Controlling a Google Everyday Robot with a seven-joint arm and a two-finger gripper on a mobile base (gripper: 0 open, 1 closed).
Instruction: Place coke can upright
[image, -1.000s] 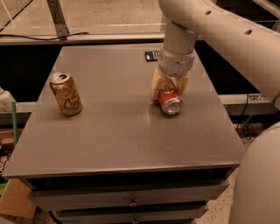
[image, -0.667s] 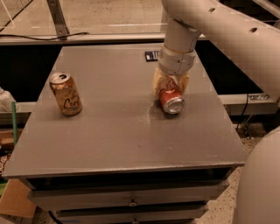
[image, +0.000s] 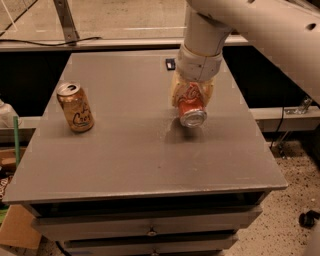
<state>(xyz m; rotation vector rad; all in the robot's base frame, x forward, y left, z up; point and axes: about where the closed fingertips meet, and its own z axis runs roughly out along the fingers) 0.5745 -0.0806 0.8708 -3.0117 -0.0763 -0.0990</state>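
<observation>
Has risen a little vs 1 s ago: slightly changed tilt over counter (image: 140, 165), a bit leftward. Grips coke can (image: 191, 106) in pincer (image: 192, 95), clenched on red body w/ pale yellowish fingers (image: 176, 92) on either side. Comes down from above on thick white arm (image: 202, 40), entering from top right. Holds can tilted, not upright: silver end toward front edge & slightly down, white script up near pincer. Hangs over right-centre of counter, nearer back than front. Throws dark shadow on surface just below & left of silver end; can't tell whether touching surface or just clear of it. Leaves gold can (image: 76, 107) upright at left side of counter, well apart from coke can, opened top w/ tab showing, dark cursive on side. Shows small dark item (image: 170, 63) lying flat near back edge, just beside arm on its left. Carries drawers (image: 150, 231) below counter front. Shows cardboard (image: 17, 230) on floor at lower left.
</observation>
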